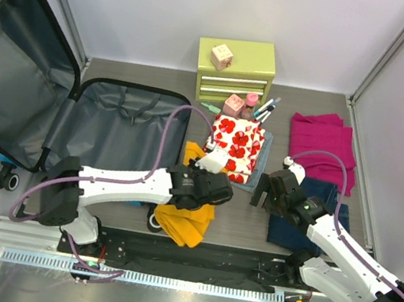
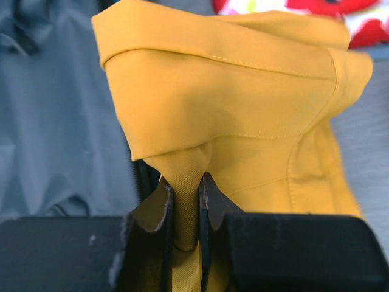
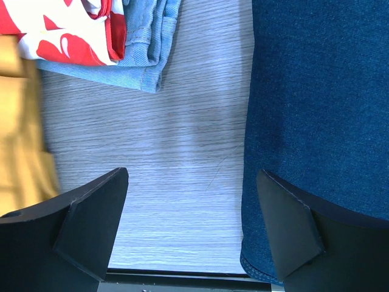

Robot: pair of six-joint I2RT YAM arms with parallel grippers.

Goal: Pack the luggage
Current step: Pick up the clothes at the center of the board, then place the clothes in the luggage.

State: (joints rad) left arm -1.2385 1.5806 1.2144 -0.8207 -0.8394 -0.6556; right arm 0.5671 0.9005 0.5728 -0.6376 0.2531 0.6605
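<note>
The blue suitcase (image 1: 123,134) lies open at the left, its grey lining up and its lid (image 1: 13,73) standing against the wall. My left gripper (image 1: 202,173) is shut on a yellow garment (image 1: 184,222), which hangs from it just right of the suitcase; the wrist view shows the yellow cloth (image 2: 243,103) pinched between the fingers (image 2: 209,201). My right gripper (image 1: 261,193) is open and empty over bare table, beside the folded dark blue jeans (image 1: 307,215); these jeans also show in the right wrist view (image 3: 322,109).
A red-and-white flowered cloth (image 1: 235,145) lies on light blue denim (image 3: 143,64) in the middle. A magenta garment (image 1: 323,144) lies at the back right. A green drawer chest (image 1: 235,71) stands at the back with small toiletries (image 1: 252,109) in front.
</note>
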